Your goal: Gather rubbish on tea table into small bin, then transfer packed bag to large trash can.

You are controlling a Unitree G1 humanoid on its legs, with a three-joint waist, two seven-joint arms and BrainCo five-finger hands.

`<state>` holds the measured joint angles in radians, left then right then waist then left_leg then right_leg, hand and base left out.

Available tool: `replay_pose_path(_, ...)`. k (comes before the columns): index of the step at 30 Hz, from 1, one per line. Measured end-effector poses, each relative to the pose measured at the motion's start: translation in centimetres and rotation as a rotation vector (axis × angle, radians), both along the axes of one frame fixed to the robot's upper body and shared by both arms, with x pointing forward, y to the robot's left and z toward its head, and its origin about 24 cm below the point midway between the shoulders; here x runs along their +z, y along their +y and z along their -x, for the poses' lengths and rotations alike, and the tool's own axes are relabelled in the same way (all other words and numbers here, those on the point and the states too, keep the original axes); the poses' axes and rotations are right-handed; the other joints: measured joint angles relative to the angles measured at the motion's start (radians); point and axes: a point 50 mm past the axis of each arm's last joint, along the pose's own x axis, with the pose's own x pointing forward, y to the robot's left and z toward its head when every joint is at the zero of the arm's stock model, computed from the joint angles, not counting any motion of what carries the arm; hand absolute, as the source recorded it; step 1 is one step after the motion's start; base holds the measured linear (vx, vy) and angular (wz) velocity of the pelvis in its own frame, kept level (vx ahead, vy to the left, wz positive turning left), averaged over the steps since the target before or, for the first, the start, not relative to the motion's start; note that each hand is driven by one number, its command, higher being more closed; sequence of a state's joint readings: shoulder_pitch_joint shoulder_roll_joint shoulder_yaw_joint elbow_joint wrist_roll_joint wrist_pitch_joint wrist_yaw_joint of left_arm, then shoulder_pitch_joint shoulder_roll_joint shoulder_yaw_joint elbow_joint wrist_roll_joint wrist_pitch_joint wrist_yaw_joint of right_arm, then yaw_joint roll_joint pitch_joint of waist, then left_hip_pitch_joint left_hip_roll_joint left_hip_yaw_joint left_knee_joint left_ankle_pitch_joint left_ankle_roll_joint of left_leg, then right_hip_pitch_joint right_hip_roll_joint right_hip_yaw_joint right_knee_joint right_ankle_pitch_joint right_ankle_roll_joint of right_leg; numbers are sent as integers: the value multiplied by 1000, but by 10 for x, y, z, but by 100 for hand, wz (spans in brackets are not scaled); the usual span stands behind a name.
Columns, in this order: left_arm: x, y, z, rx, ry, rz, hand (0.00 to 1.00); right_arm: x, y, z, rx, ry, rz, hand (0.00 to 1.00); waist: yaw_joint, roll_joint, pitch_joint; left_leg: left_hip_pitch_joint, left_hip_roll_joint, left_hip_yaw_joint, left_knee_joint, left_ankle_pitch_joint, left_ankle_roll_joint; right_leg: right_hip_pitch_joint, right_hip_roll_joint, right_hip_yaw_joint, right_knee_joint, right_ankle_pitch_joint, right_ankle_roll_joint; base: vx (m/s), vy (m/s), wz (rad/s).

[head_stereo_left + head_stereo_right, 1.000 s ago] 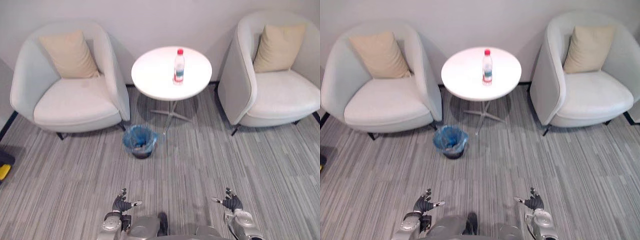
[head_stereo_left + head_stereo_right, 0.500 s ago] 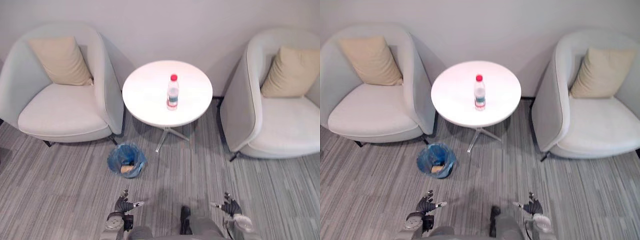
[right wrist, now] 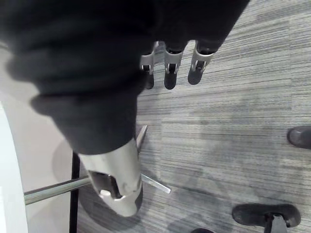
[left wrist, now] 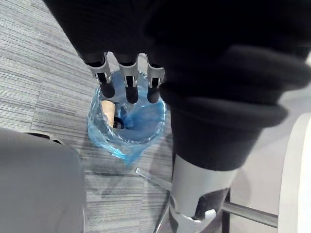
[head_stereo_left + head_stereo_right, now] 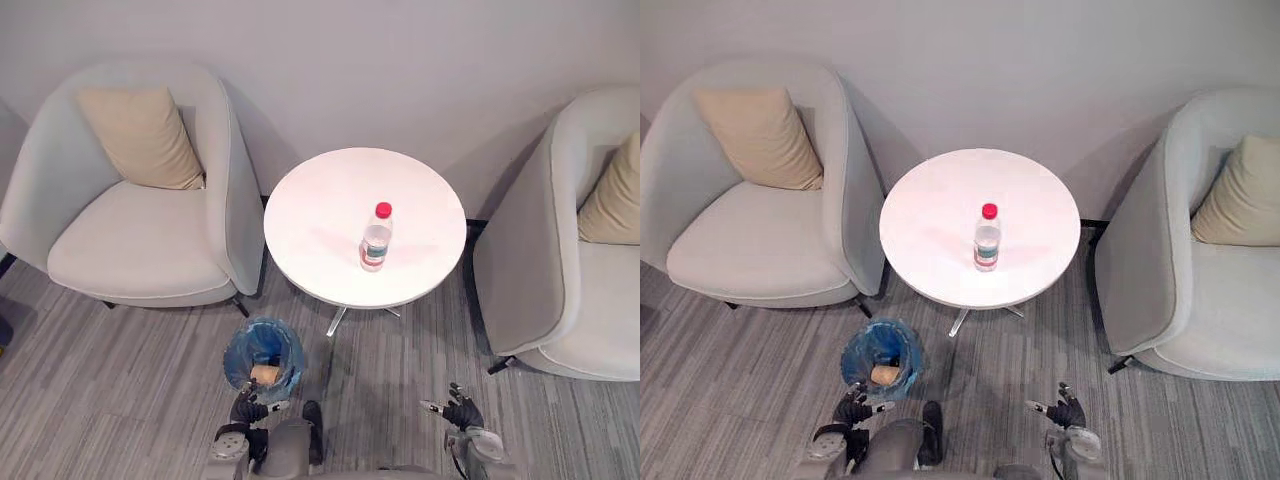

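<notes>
A clear water bottle (image 5: 375, 237) with a red cap stands upright on the round white tea table (image 5: 320, 205). On the carpet by the table's left front sits the small bin (image 5: 263, 357), lined with a blue bag; a tan item (image 4: 108, 110) lies inside it. My left hand (image 5: 248, 410) hangs low just in front of the bin, and in the left wrist view its fingers (image 4: 128, 85) are straight, holding nothing. My right hand (image 5: 461, 410) hovers low over the carpet in front of the table, with its fingers (image 3: 170, 73) relaxed and empty.
A pale armchair (image 5: 130, 250) with a beige cushion stands left of the table, close to the bin. A second armchair (image 5: 560, 300) stands to the right. The table's thin metal legs (image 5: 335, 320) spread over the carpet. A wall runs behind.
The camera has moved forward, so the table, bottle and bin sit closer and lower in view. The bin now lies right before my left hand. Both hands stay low and open.
</notes>
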<state>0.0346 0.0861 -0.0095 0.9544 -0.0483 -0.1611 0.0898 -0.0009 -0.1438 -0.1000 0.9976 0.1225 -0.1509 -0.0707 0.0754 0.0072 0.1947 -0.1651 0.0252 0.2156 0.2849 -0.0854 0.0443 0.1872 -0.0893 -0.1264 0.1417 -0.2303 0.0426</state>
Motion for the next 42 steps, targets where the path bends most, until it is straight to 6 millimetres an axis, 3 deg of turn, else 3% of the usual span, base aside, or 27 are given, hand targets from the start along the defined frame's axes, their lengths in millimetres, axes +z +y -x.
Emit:
replay_pose_path(2,-1,2,4,2,11,-3,0,1,1,-5,22,-7,5,0,0,4,-2,48,-10,16,-11,-36,-4,-25,-21,24,114,-18,28,272,82,-33)
replay_pose_path(5,-1,11,7,-24,19,-37,0,-1,5,0,38,12,4,0,-5,-6,-11,135,-19,14,-62,-49,14,-131,-51,16,413,-36,77,248,46,-4)
replay_pose_path(8,4,14,-4,-44,-7,-54,0,-5,2,10,31,43,7,0,-11,-10,-14,170,-15,-44,-88,-50,15,-211,-35,0,439,-93,40,265,-39,52)
replay_pose_path(11,4,14,-5,-44,-10,-54,0,-7,2,16,28,57,5,0,-34,-7,-15,204,13,-114,-91,-43,1,-285,6,48,310,-74,32,235,-143,83)
replay_pose_path(12,3,18,-1,-43,1,-64,0,-8,4,19,25,62,0,0,-33,-48,-32,215,-24,-140,-92,-53,-39,-301,-17,83,166,139,17,267,-214,82)
replay_pose_path(13,0,14,2,-38,18,-52,0,-9,1,22,19,73,4,0,-36,-34,-32,222,-15,-168,-93,-65,-56,-300,-11,69,192,120,8,226,-188,57)
replay_pose_path(17,-7,3,16,-9,56,-11,0,-9,-1,22,13,75,8,0,-11,11,-62,225,51,-186,-135,-53,-83,-252,54,50,80,155,-23,133,-174,6)
replay_pose_path(20,-8,1,17,-7,63,-5,0,-11,0,27,4,86,2,0,-8,9,-62,249,79,-187,-172,-43,-100,-212,87,44,7,184,-39,34,-104,-2)
replay_pose_path(26,-8,0,17,-8,62,-3,0,-9,-6,36,-17,84,34,0,-14,1,-68,263,75,-186,-185,-40,-104,-171,87,51,-64,221,-32,-2,19,-3)
replay_pose_path(30,-8,3,20,-9,69,-11,0,3,-8,22,-3,-14,54,0,-35,-1,-70,267,56,-184,-184,-40,-103,-148,77,57,-108,249,-23,-21,45,-1)
replay_pose_path(42,-7,7,21,-57,70,-37,0,51,-21,-8,110,-276,188,0,-40,-2,-71,279,46,-178,-192,-39,-102,-102,70,69,-197,303,-17,-39,15,-3)
